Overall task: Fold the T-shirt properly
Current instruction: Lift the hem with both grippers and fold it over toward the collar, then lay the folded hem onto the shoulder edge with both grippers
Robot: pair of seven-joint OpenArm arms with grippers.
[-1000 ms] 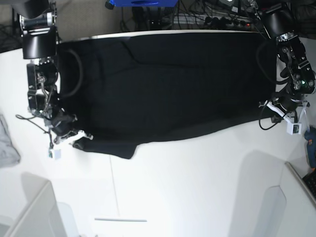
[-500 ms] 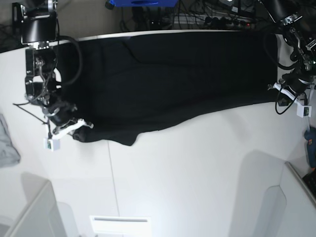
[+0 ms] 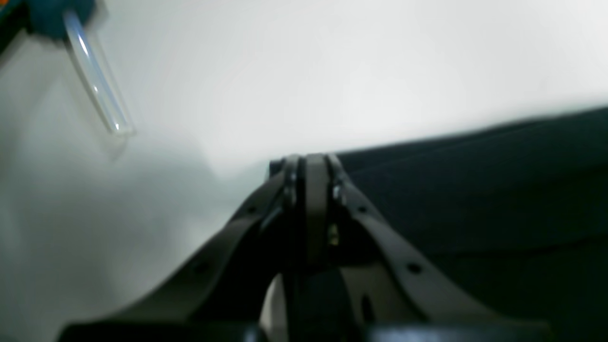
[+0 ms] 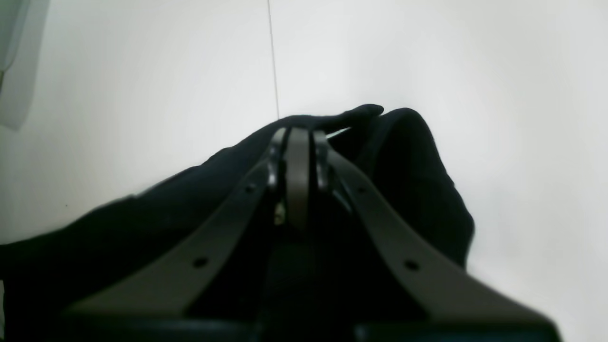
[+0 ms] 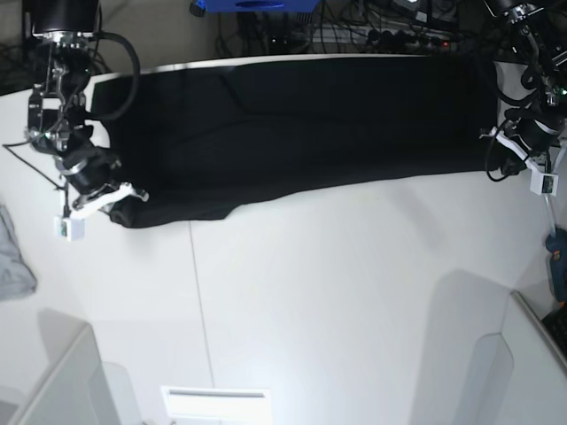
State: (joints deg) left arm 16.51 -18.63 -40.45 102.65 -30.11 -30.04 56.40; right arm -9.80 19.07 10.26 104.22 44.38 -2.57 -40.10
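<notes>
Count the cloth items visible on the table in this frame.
2. The black T-shirt lies spread across the far half of the table, pinched at both near corners by the tools. A small grey cloth sits at the base view's left edge, partly cut off.

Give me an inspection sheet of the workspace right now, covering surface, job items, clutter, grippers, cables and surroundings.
Surface: white table, a thin seam running down it.
Job's things: black T-shirt spread wide across the far side of the table; no print showing.
Clutter: small grey cloth at the table's edge; clear tube.
Grippers: left gripper and right gripper both shut on the T-shirt's near edge, at opposite ends.
Cables: tangle behind the table; thin leads along both arms.
Surroundings: blue object beyond the far edge.
</notes>
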